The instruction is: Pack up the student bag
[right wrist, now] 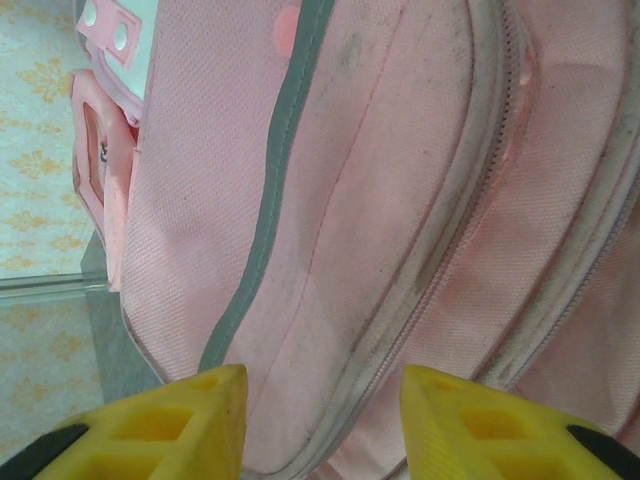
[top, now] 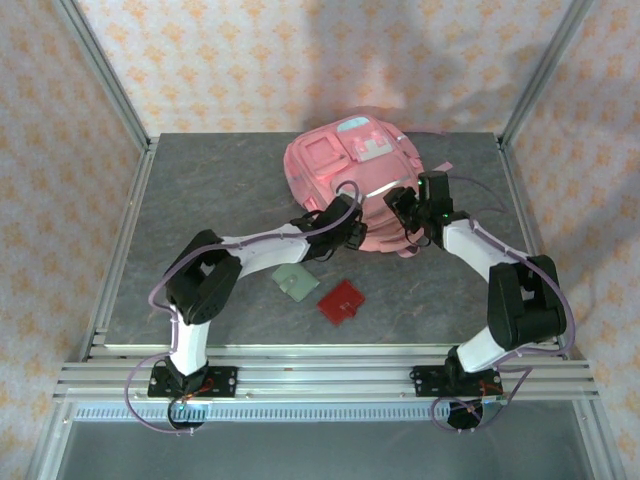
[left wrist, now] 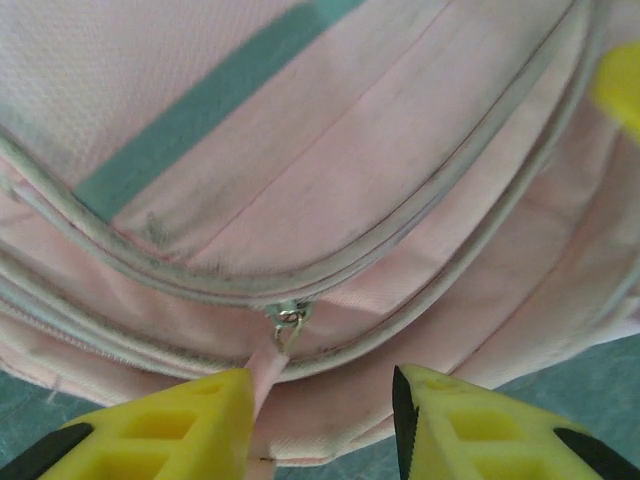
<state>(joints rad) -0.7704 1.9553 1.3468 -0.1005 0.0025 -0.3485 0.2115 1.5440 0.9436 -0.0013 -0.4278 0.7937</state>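
1. The bag [top: 350, 185] lies on the counter [top: 220, 200], toward the far edge and a little right of centre. Its pocketed face with the pale patches is turned up.
2. The left claw [top: 351, 232] is at the bag's near edge, left of the middle. The arm reaches in from the lower left.
3. The right claw [top: 402, 213] is at the bag's near right side, close to the left one but apart from it.
4. In the left wrist view the left claw [left wrist: 325, 425] stands open. Its yellow fingers [left wrist: 170, 435] are spread, and the bag [left wrist: 350, 150] rises just beyond them.
5. A metal zip pull [left wrist: 288, 322] sits on the curved grey zip line, above the gap between those fingers. A pink tab hangs from it and runs down along the inner edge of the left finger. The jaws are not closed on it.
6. A teal stripe [left wrist: 200, 110] crosses the fabric above the zip.
7. In the right wrist view the right claw [right wrist: 325, 425] is also open. Its fingers [right wrist: 495, 425] are spread, and the bag [right wrist: 400, 200] is close in front of them, gripped by nothing.
8. Grey zip lines curve down the bag's side there. A side pocket shows at the upper left.
9. Two flat pieces lie on the counter nearer the arm bases than the bag: a green square [top: 294, 283] and a red square [top: 341, 301]. They are just beside each other and well clear of both claws.
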